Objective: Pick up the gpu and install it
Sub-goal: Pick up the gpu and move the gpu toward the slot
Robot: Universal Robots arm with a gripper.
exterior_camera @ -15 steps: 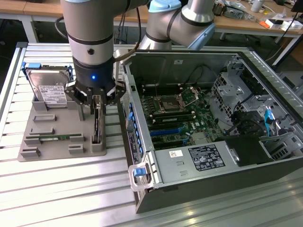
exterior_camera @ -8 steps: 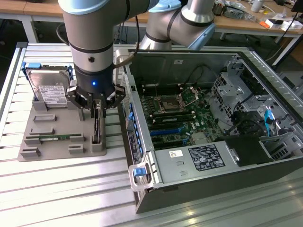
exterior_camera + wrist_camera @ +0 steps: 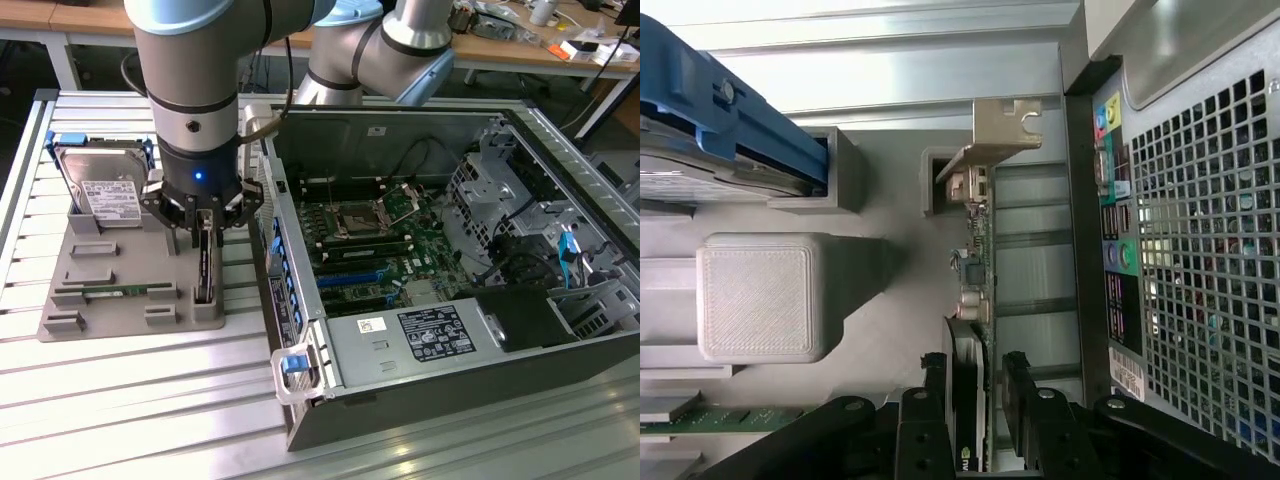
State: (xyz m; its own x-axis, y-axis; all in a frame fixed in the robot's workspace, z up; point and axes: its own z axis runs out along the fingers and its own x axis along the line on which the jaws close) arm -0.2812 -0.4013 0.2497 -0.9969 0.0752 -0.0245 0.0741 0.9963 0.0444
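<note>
- Now black gripper (image 3: pixel 205 222) jaws spread, straddling the slim dark gpu card (image 3: pixel 204 272) with silver end bracket
- Card stands on edge in grey plastic holder (image 3: pixel 130 262)

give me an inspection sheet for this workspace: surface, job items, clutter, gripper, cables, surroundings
surface: ribbed metal table carrying a grey holder
job's things: gpu standing on edge in a slot of the holder, silver bracket at its far end; open pc case beside it, motherboard exposed
clutter: hard drive upright in the holder; green memory stick standing on edge in the holder
gripper: gripper open, one finger on each side of the gpu, not closed on it
cables: black cable running along the arm; dark cable bundle inside the pc case
surroundings: wooden bench behind, with small items on it
</note>
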